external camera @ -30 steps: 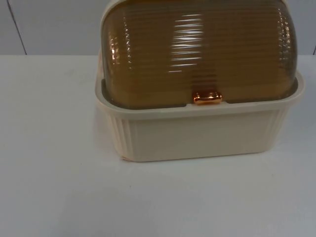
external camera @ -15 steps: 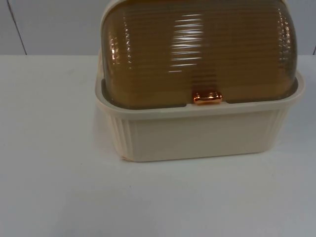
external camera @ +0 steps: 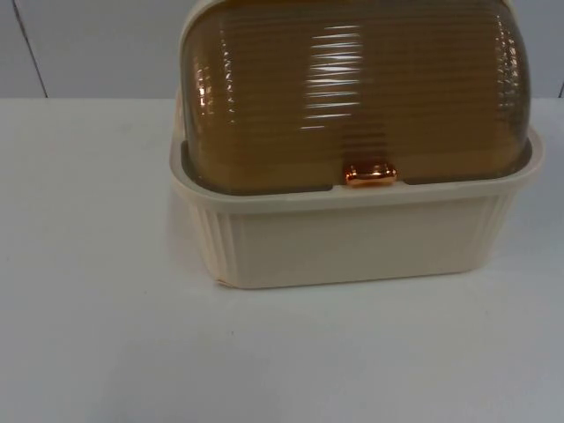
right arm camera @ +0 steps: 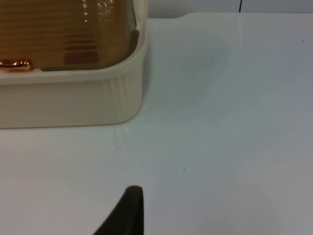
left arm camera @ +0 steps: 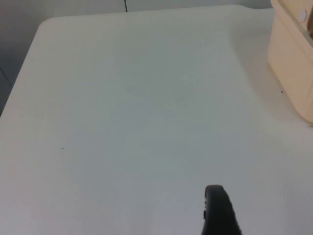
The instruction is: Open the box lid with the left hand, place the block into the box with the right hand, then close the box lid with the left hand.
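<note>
A cream box (external camera: 352,238) with ribbed walls stands at the middle of the table. Its amber, ribbed dome lid (external camera: 352,88) is down, and a copper handle (external camera: 370,174) sits at the lid's front edge. My left gripper (left arm camera: 217,210) hangs over bare table, well to the left of the box's corner (left arm camera: 293,63). Off the box's right front corner (right arm camera: 132,93), my right gripper (right arm camera: 124,213) hangs over the table. The handle (right arm camera: 14,63) and lid (right arm camera: 73,29) also show in the right wrist view, where a darker patch behind the lid cannot be identified.
The white table (external camera: 106,335) spreads wide in front of and to the left of the box. A grey partition wall (external camera: 88,44) closes off the back. The table's left edge (left arm camera: 22,78) shows in the left wrist view.
</note>
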